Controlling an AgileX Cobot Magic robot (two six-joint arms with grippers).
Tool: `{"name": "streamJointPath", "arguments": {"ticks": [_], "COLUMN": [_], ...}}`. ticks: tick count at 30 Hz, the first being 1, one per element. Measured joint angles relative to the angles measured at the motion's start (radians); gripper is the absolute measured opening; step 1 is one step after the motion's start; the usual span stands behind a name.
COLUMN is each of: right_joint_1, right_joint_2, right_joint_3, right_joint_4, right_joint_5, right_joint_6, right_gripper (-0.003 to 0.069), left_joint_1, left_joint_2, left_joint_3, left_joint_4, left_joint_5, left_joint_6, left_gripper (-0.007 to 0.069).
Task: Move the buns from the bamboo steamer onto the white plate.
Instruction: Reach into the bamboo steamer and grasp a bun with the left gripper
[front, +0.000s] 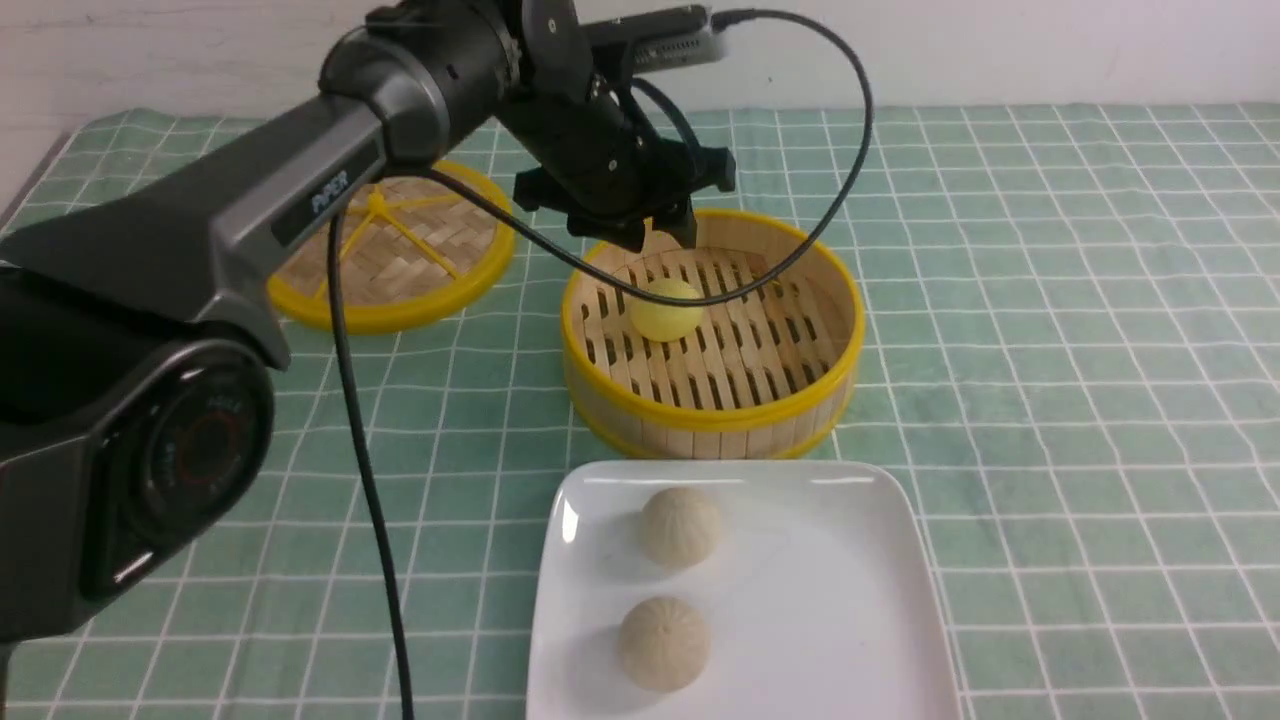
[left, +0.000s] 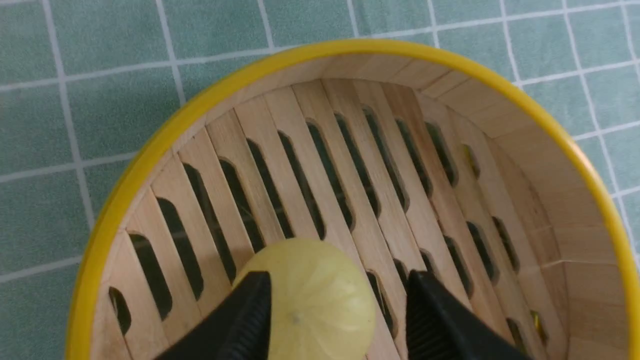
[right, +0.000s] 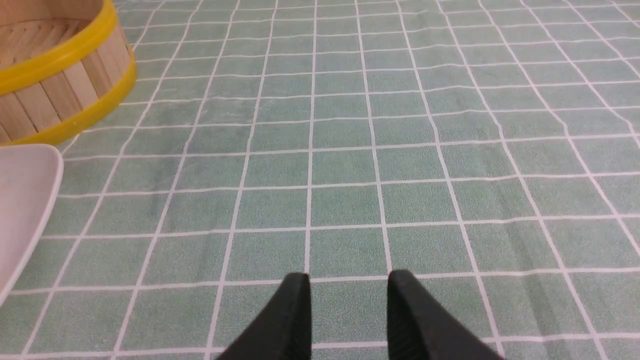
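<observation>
A green cloth with a pale grid underlies everything, and on its near side lies the glossy white square plate with rounded corners, its right half free to receive a bun. Just beyond it sits the round bamboo steamer with yellow rims and a slatted floor; the yellow-rimmed woven lid is to its left. The black left gripper is above the steamer with its fingers spread and nothing between them in its grasp, while the right gripper is parted and empty, away from the work. The task's remaining bun, smooth, domed and yellow, rests on the slats in the steamer's left part; two grainy beige buns are on the plate's left half. The step in hand looks to be picking up the yellow one. In the wrist view it sits closer to one finger than the other, so centre the jaws over the dome first, or a tip may press into its top. Then lower straight down beside its widest part, short of the slats, and close gently, since it is probably soft. Lift clear of the near rim before travelling towards the plate.
</observation>
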Motion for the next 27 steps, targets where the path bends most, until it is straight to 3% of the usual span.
{"name": "streamJointPath", "arguments": {"ticks": [5, 16, 19, 22, 24, 27], "right_joint_1": [0.0, 0.0, 0.0, 0.0, 0.0, 0.0], "right_joint_2": [0.0, 0.0, 0.0, 0.0, 0.0, 0.0], "right_joint_3": [0.0, 0.0, 0.0, 0.0, 0.0, 0.0], "right_joint_4": [0.0, 0.0, 0.0, 0.0, 0.0, 0.0], "right_joint_5": [0.0, 0.0, 0.0, 0.0, 0.0, 0.0], "right_joint_6": [0.0, 0.0, 0.0, 0.0, 0.0, 0.0], "right_gripper": [0.024, 0.024, 0.024, 0.024, 0.024, 0.024], "left_joint_1": [0.0, 0.0, 0.0, 0.0, 0.0, 0.0], "left_joint_2": [0.04, 0.085, 0.086, 0.086, 0.085, 0.058], "left_joint_3": [0.0, 0.0, -0.001, -0.003, -0.009, -0.021], "left_joint_4": [0.032, 0.073, 0.067, 0.053, 0.045, 0.022], "left_joint_5": [-0.027, -0.036, -0.028, -0.003, 0.017, 0.075], "left_joint_6": [0.0, 0.0, 0.0, 0.002, 0.008, 0.011], "left_gripper": [0.0459, 0.0447, 0.034, 0.0157, 0.0078, 0.0025]}}
